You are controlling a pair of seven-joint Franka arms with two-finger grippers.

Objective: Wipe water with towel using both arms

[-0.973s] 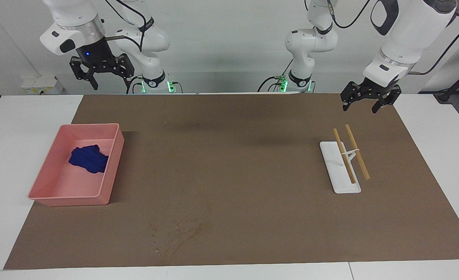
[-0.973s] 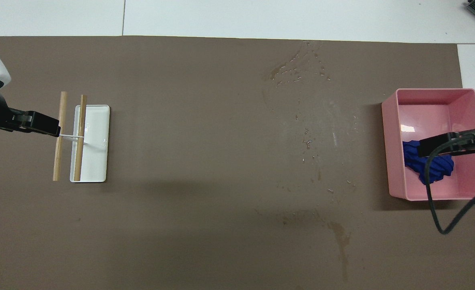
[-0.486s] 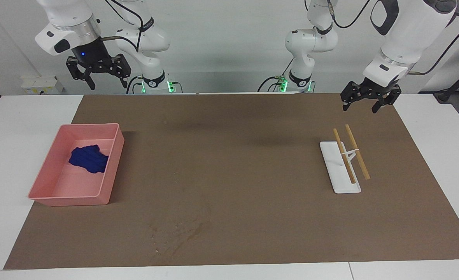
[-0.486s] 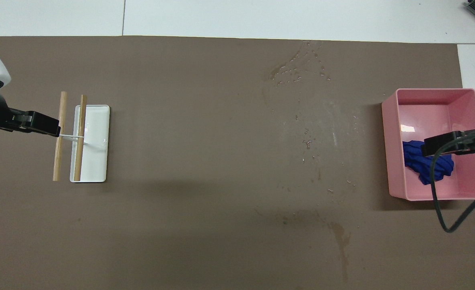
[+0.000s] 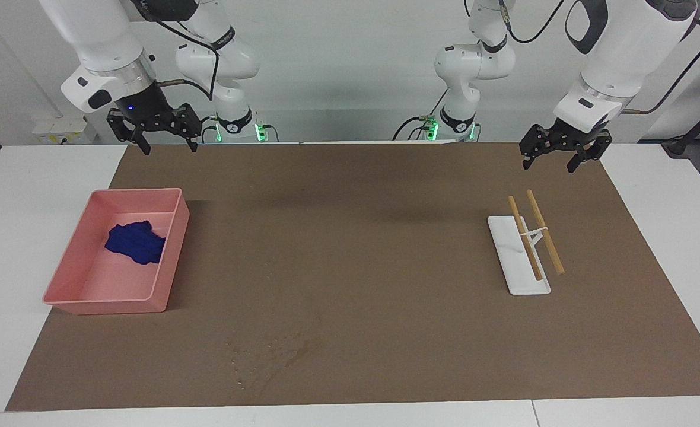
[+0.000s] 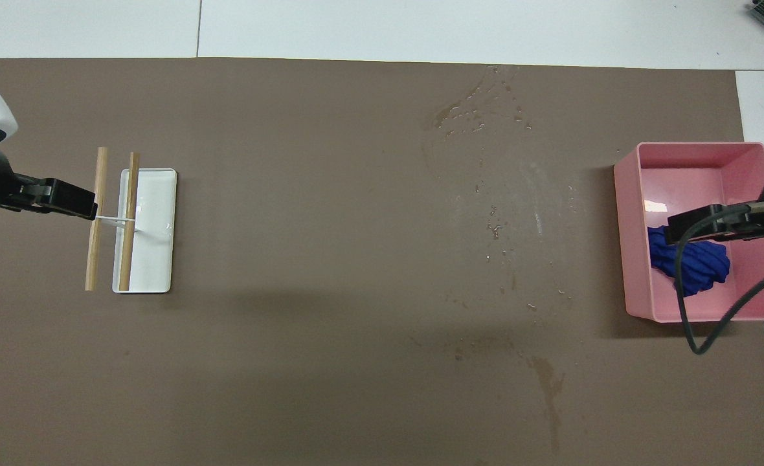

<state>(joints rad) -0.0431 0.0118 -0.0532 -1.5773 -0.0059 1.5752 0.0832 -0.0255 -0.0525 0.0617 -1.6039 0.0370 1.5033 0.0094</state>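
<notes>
The deep blue towel [image 5: 135,242] lies crumpled in the pink tray [image 5: 172,261] at the right arm's end of the table. It also shows in the overhead view [image 6: 699,272], partly covered by my right gripper [image 6: 719,220]. My right gripper [image 5: 167,148] is open and empty, high in the air above the tray and towel. The water [image 5: 273,356] is a faint smear with glinting specks on the brown mat, farther from the robots than the tray; in the overhead view [image 6: 479,116] its drops trail toward the robots. My left gripper [image 5: 549,166] is open and empty, raised beside the white rack.
A white rack [image 5: 519,261] with two wooden sticks stands at the left arm's end; it also shows in the overhead view [image 6: 152,246], with my left gripper [image 6: 58,199] beside it. The brown mat [image 5: 385,237] covers most of the white table.
My right gripper has come down and shifted a little toward the table's middle, staying over the tray. The left arm has not moved. The towel lies where it was.
</notes>
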